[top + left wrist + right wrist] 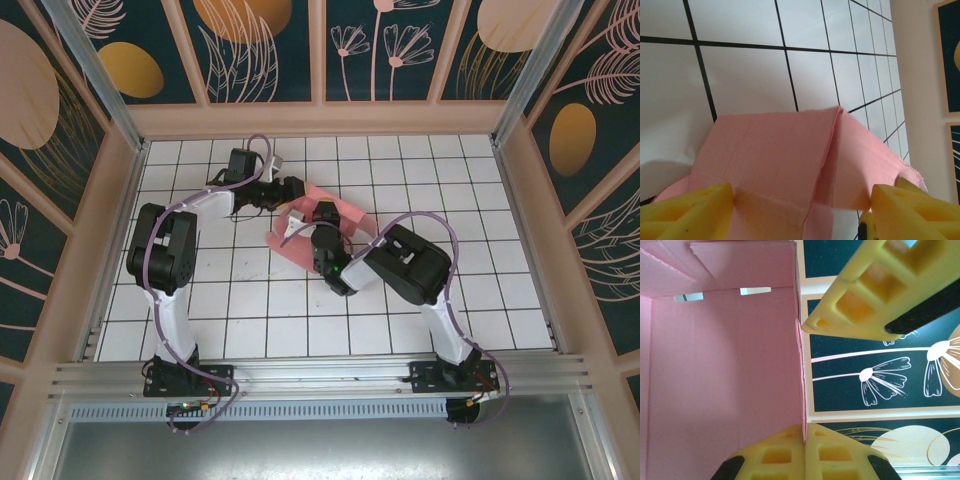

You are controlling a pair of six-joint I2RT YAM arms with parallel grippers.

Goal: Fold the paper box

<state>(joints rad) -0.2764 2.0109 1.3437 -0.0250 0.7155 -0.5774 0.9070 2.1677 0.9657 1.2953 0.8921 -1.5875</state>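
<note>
Reaching across the white tiled worktop (250,300), the left claw (802,195) stands wide open and grips nothing. Its two yellow fingers (690,210) sit on either side of a raised, creased part of the pink paper box (775,150). The box lies just ahead of and beneath this claw, and its card spreads out past both fingertips. From above, the partly folded box sits on the worktop between the two claws, with flat flaps running off to the right of the left claw. The right claw (804,437) is fully closed, pinching the thin edge of an upright wall of the box between its fingertips. That wall rises straight ahead of the right claw. The pink inner face spreads to the claw's left and meets another panel at a crease farther ahead. Just right of the wall, ahead of the right claw, one finger (830,315) of the left claw comes close to the wall's edge.
</note>
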